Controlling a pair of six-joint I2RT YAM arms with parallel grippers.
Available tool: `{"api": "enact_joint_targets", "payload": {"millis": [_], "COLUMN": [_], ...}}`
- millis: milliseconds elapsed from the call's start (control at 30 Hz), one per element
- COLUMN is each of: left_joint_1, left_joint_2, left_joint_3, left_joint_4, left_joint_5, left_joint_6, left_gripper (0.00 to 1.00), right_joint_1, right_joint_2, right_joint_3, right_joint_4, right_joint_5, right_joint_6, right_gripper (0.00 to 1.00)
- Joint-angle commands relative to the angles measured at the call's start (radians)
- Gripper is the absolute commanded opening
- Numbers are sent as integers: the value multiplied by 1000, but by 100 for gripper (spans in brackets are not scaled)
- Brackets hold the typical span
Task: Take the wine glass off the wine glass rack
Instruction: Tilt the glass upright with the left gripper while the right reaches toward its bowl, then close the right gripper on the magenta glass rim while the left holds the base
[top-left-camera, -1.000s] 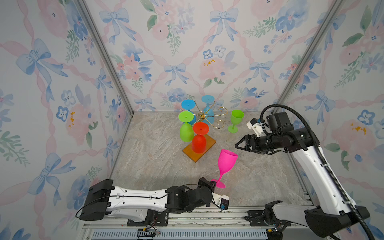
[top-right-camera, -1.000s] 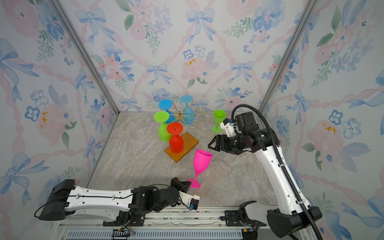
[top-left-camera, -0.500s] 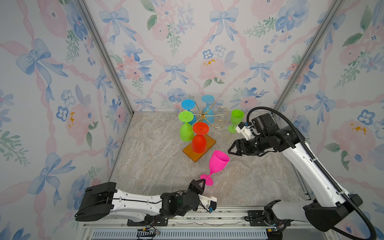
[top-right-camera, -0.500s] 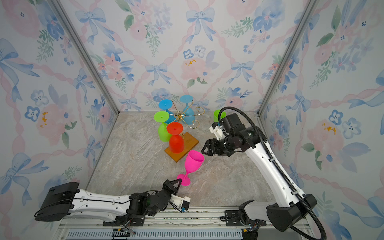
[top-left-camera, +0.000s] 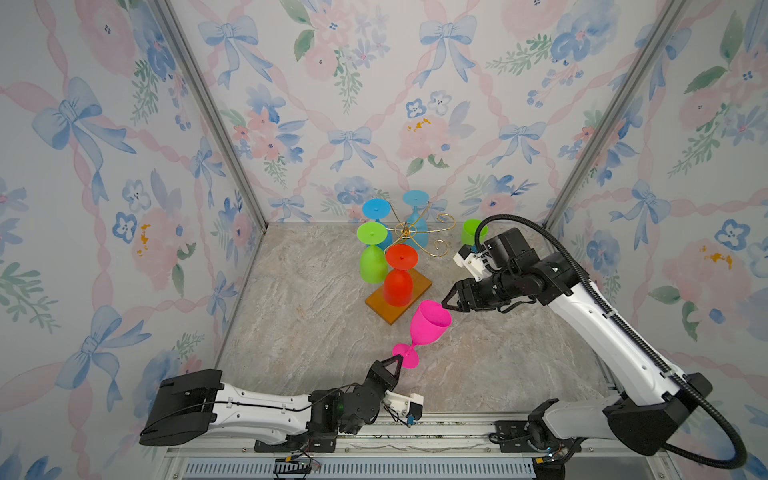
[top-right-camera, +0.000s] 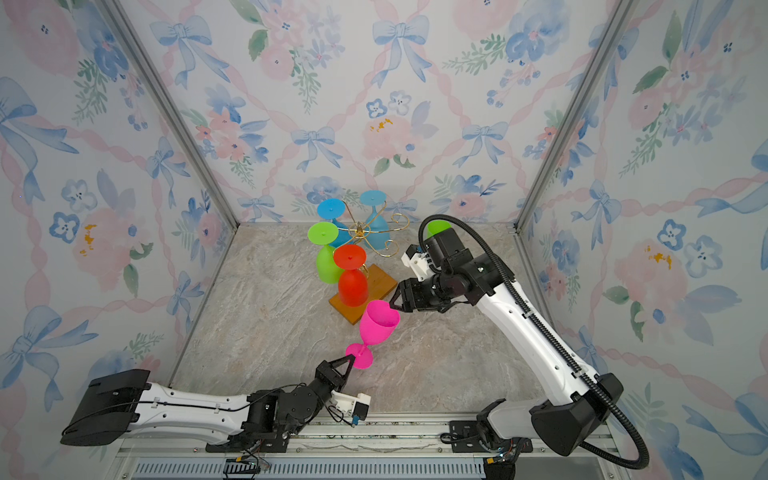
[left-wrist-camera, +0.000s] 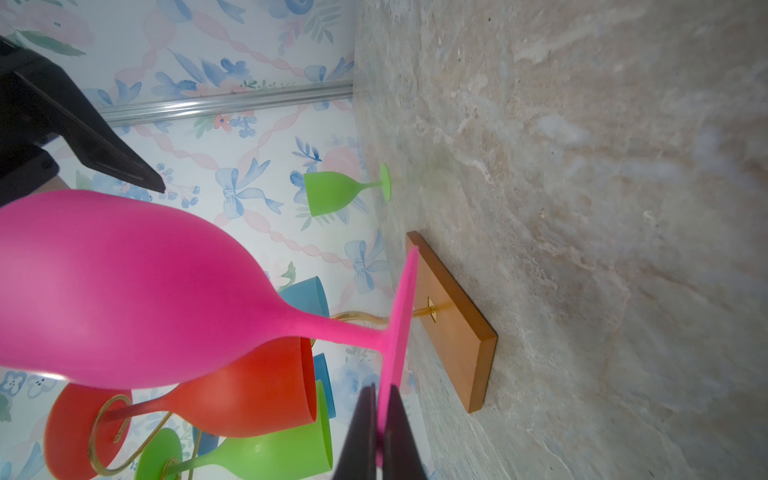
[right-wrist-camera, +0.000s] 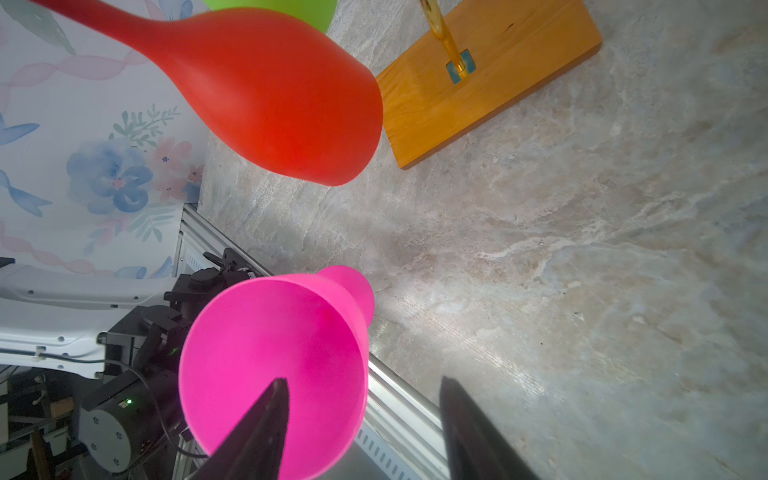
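Note:
The pink wine glass (top-left-camera: 430, 328) (top-right-camera: 376, 328) hangs tilted above the table in front of the wine glass rack (top-left-camera: 405, 230), clear of its gold wire arms. My left gripper (top-left-camera: 397, 359) (left-wrist-camera: 380, 415) is shut on the edge of the glass's foot. My right gripper (top-left-camera: 446, 303) (right-wrist-camera: 361, 380) is open at the bowl's rim. In the right wrist view one of its fingers (right-wrist-camera: 266, 415) lies over the bowl's mouth and the other stands outside the rim with a gap. The rack's wooden base (top-right-camera: 380, 278) (right-wrist-camera: 490, 62) lies just behind the glass.
A red glass (top-left-camera: 398, 286), a green glass (top-left-camera: 372, 266) and two blue glasses (top-left-camera: 376, 210) hang upside down on the rack. Another green glass (top-left-camera: 471, 230) stands upright near the back wall, behind my right arm. Floral walls close in the left, back and right sides.
The left gripper has carried the pink glass leftward toward the rack. The right gripper has moved left to the glass's rim, and its jaws have narrowed.

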Motion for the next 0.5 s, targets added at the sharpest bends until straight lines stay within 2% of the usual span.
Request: {"api": "enact_joint_targets", "payload": {"millis": [0, 200, 467], "left_joint_1": [-6, -6, -5], "left_joint_2": [-19, -37, -40], "left_joint_3": [-12, -41, -42], "left_joint_4": [80, 91, 91], "left_joint_5": [-23, -20, -23], "left_joint_6": [43, 69, 70], "left_gripper": [0, 0, 0], "right_joint_1": [28, 41, 55], "right_joint_2": [29, 38, 43], "right_joint_3": [-1, -6, -17], "right_joint_4": [15, 29, 38], "right_joint_5": [-16, -17, -31], "right_joint_6": [8, 11, 15], "right_gripper": [57, 53, 41]}}
